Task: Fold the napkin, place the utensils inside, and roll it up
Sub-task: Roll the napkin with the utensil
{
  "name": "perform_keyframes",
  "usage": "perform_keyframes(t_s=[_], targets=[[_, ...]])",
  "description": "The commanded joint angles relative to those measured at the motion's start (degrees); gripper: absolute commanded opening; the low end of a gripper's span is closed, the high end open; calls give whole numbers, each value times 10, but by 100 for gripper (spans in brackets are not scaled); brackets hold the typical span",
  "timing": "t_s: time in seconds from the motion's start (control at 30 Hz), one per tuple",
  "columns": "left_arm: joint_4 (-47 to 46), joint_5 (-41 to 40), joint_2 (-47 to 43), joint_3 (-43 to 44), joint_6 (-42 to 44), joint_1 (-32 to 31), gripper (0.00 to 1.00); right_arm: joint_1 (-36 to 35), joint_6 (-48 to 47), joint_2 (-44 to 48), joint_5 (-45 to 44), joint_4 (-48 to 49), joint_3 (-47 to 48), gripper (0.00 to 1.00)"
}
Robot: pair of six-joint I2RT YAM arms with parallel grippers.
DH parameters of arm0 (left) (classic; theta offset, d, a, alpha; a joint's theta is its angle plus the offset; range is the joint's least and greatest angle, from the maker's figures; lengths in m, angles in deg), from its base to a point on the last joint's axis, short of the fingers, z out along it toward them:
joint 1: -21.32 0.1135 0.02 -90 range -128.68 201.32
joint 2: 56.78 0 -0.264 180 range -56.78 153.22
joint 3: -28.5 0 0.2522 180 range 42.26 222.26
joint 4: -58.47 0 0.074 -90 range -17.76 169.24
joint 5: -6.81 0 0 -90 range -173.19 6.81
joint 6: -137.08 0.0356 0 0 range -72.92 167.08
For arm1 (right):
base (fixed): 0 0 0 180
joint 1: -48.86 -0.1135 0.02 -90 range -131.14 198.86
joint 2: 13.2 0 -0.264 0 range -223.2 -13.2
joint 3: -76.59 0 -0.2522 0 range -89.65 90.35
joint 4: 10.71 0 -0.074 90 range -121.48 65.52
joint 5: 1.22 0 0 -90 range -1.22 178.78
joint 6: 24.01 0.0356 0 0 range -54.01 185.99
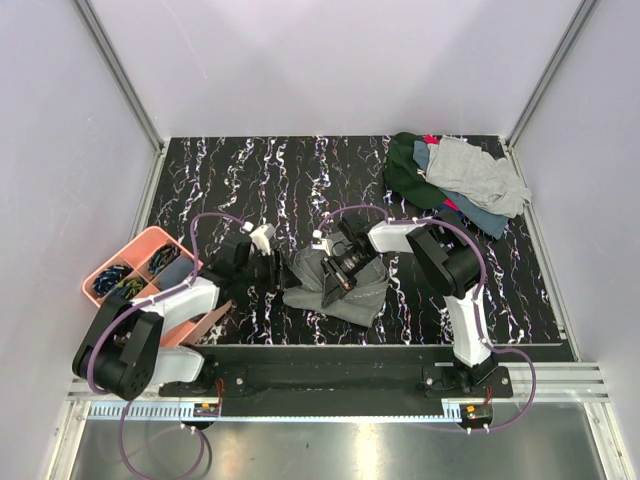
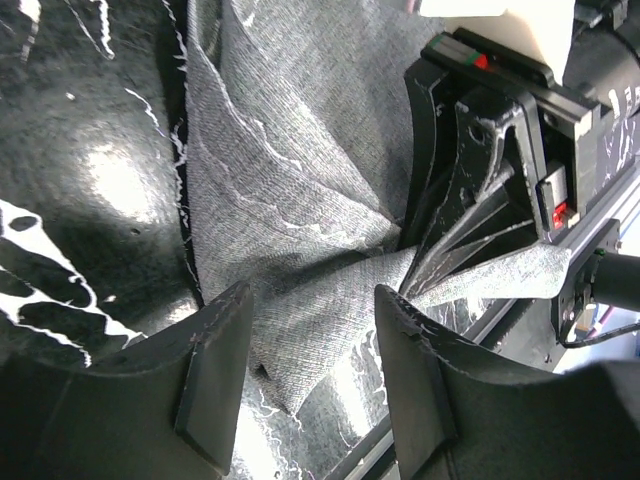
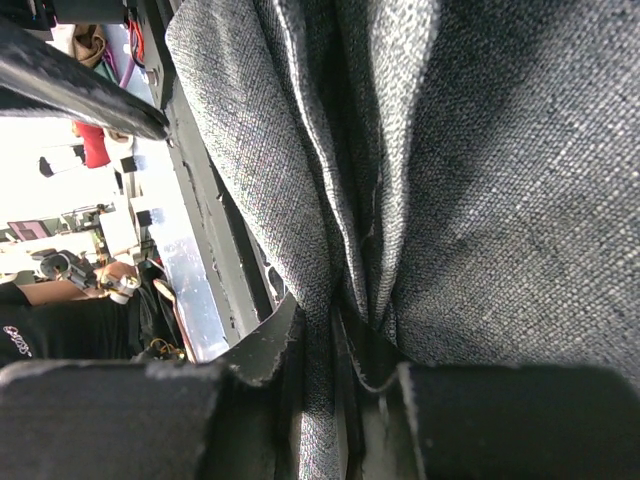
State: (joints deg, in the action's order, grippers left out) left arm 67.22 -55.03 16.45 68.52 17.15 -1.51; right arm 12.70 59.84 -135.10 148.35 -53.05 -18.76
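The grey napkin [image 1: 352, 298] lies bunched on the black marbled table near the front centre. My right gripper [image 1: 334, 282] is shut on a gathered fold of it; in the right wrist view the cloth [image 3: 480, 170] is pinched between the fingers [image 3: 340, 345]. My left gripper [image 1: 272, 266] is open at the napkin's left edge. In the left wrist view its jaws [image 2: 315, 350] stand wide apart over a corner of the napkin [image 2: 300, 210], facing the right gripper [image 2: 470, 190]. No gold utensils can be made out.
A pink compartment tray [image 1: 140, 243] with dark items sits at the front left beside the left arm. A heap of green, light-grey and blue cloths [image 1: 455, 180] lies at the back right. The table's metal front rail [image 1: 330, 355] runs just below the napkin.
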Motion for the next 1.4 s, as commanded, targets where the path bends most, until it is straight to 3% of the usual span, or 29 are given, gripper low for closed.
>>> perform_keyframes(t_s=[0.0, 0.4, 0.8, 0.93, 0.97, 1.1, 1.37], targets=[[-48, 22, 8, -8, -7, -8, 53, 8, -14, -29, -63, -8, 4, 19], [-12, 28, 13, -17, 7, -34, 46, 16, 1, -49, -73, -8, 13, 18], [48, -10, 35, 15, 30, -63, 14, 23, 10, -36, -75, -8, 14, 19], [88, -17, 56, 36, 37, -64, 1, 22, 23, -2, -88, -10, 11, 29], [94, -16, 62, 46, 38, -64, 0, 23, 25, 7, -93, -9, 9, 37], [128, -23, 87, 70, 46, -64, 0, 22, 29, 66, -123, -14, 7, 51], [182, -7, 132, 128, 59, -64, 0, 14, 9, 218, -268, 44, -46, 63]])
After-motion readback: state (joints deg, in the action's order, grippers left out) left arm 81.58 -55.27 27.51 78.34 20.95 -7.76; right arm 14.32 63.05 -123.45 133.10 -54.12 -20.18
